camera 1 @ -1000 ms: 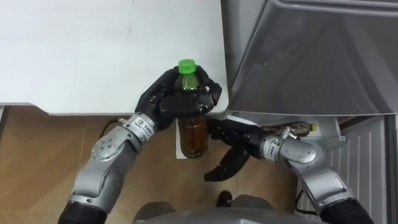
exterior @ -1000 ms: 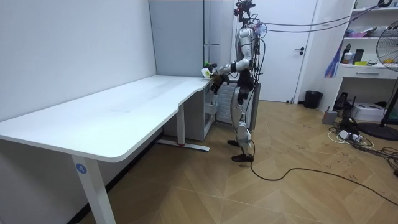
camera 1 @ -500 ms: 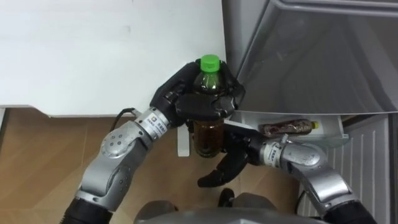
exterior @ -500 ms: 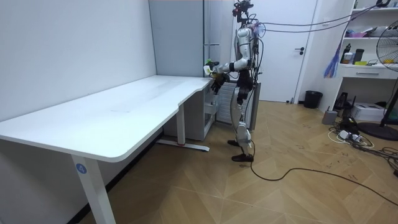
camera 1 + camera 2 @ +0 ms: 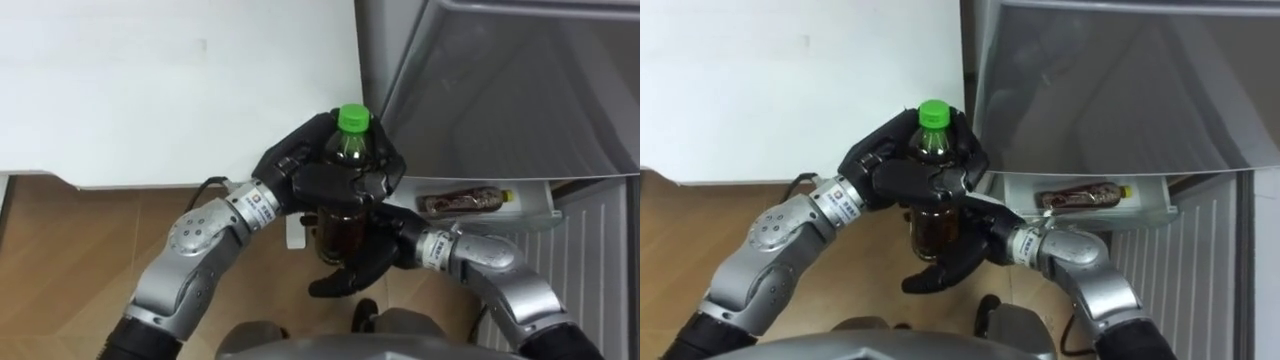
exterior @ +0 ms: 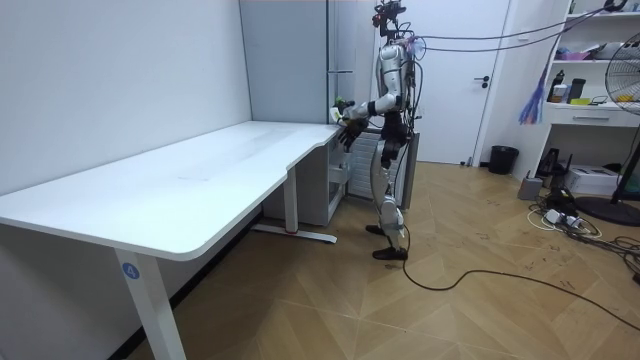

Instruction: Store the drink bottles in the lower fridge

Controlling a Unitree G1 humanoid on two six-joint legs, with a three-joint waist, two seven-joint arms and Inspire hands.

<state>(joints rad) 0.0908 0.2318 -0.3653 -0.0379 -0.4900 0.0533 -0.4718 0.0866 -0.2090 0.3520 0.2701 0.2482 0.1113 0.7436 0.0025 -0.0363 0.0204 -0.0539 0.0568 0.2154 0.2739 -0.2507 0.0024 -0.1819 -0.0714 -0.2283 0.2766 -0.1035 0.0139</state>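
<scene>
Two hands: left hand point(image 5: 320, 182) clamped round the bottle point(image 5: 340, 228) at its shoulder; right hand point(image 5: 362, 266) spread loose under its base.
Bottle: upright, just beside the fridge point(image 5: 500, 90).
Handling: likely full, weighty, slick; grip the body.

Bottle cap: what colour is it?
Green; the cap on the bottle shows best in the left eye view.

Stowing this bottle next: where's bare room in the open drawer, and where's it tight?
Bare: in the drawer, the strip between the lying bottle and the near wall, and the end beyond its cap. Tight: the left end, where the left hand, held bottle and right hand crowd. The table left of them is bare.
</scene>
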